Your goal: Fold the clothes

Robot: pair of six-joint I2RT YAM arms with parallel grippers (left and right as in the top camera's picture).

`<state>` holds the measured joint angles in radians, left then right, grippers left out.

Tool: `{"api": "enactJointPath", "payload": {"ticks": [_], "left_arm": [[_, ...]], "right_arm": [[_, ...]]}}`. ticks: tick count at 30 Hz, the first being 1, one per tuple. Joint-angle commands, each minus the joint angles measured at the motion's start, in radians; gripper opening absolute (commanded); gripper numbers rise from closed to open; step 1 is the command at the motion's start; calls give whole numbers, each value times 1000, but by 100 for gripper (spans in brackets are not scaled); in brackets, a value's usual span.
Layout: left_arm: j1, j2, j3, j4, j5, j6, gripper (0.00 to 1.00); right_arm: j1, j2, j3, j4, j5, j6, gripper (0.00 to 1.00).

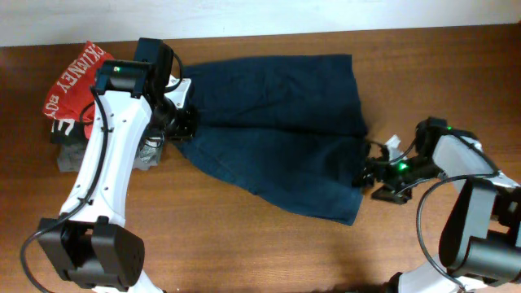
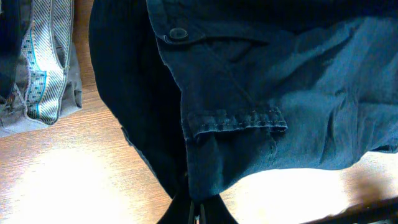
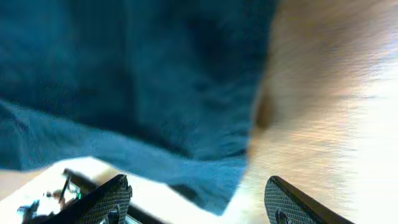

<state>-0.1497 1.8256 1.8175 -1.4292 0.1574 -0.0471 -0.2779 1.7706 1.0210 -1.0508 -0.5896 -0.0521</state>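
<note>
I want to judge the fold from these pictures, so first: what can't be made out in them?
- Overhead: the left arm hides the left edge of the navy garment and part of the grey garment.
- Overhead: lettering on the red garment is creased and partly under that arm, so it is not readable whole.
- Right wrist: blurred, so cloth seams are lost.
- Left wrist: the bottom edge cuts off the left gripper.

white links (image 1: 110,155), black joints (image 1: 114,256), green lights (image 1: 116,69)
</note>
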Motion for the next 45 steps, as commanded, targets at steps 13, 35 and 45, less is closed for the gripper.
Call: {"api": "enactJointPath", "payload": {"ticks": [13, 35, 45], "left_arm": [[7, -1, 1, 6, 10, -9, 4], [9, -2, 1, -18, 10, -5, 1], [9, -2, 1, 11, 11, -5, 2]], "right_arm": [[266, -14, -176, 58, 14, 159, 37], [232, -130, -112, -124, 156, 231, 60], [232, -130, -301, 144, 26, 406, 77]]}}
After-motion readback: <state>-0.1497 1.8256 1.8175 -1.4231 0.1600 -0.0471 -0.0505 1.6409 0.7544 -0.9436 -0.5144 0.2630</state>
